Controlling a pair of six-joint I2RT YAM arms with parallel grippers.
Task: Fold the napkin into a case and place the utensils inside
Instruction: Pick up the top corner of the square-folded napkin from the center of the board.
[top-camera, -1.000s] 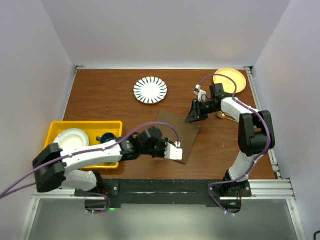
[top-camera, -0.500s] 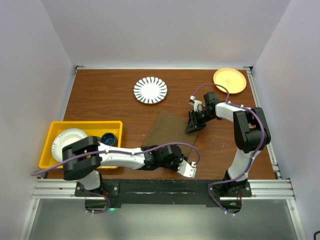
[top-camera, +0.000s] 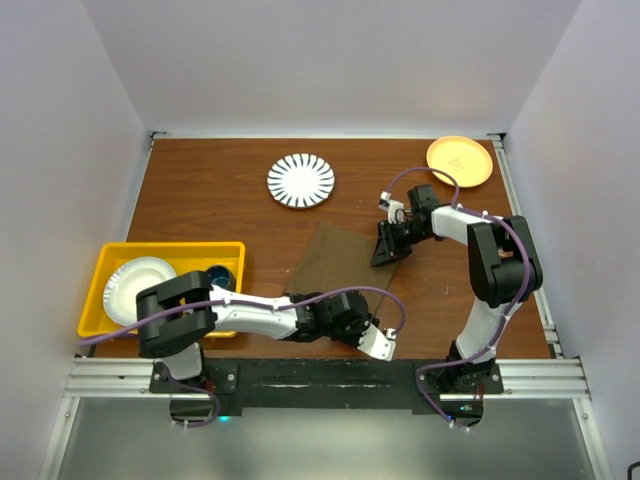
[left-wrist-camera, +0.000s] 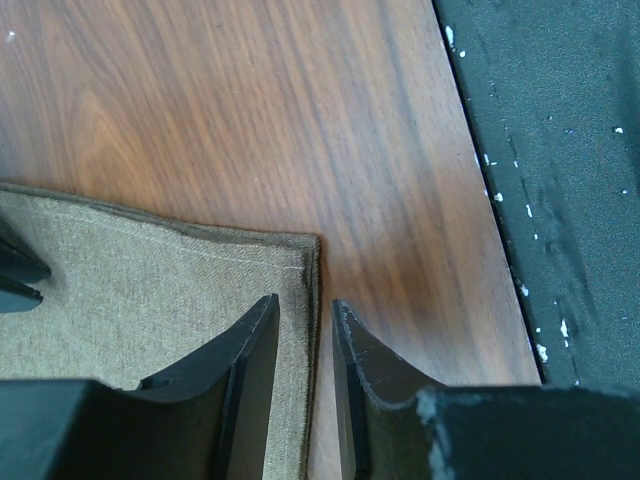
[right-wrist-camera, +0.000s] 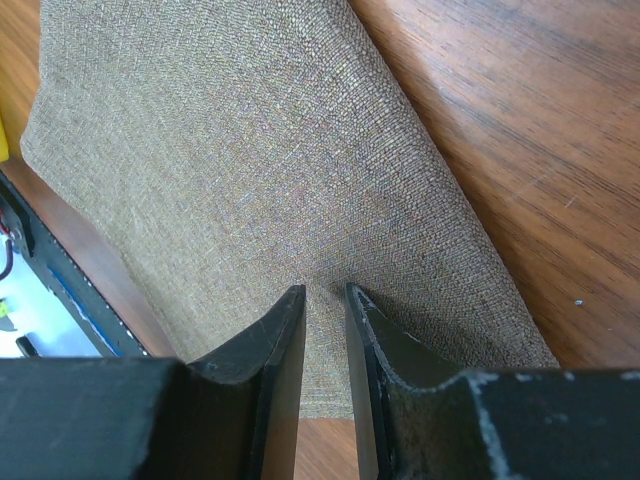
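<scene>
The olive-brown napkin lies flat and tilted on the brown table. My left gripper is at its near right corner. In the left wrist view its jaws stand narrowly apart and straddle the hem of the napkin, which lies flat between them. My right gripper is at the far right corner. In the right wrist view its jaws are pressed close on the napkin, with a small pucker at the tips. No case shape shows. No utensils show in any view.
A striped plate sits at the back middle and an orange plate at the back right. A yellow bin at the left holds a white plate and a dark blue cup. The black rail runs just beyond the napkin's near corner.
My left gripper has swung right and toward the near edge, down to the napkin's near right corner. My right gripper came down on the far right corner and has held still since.
</scene>
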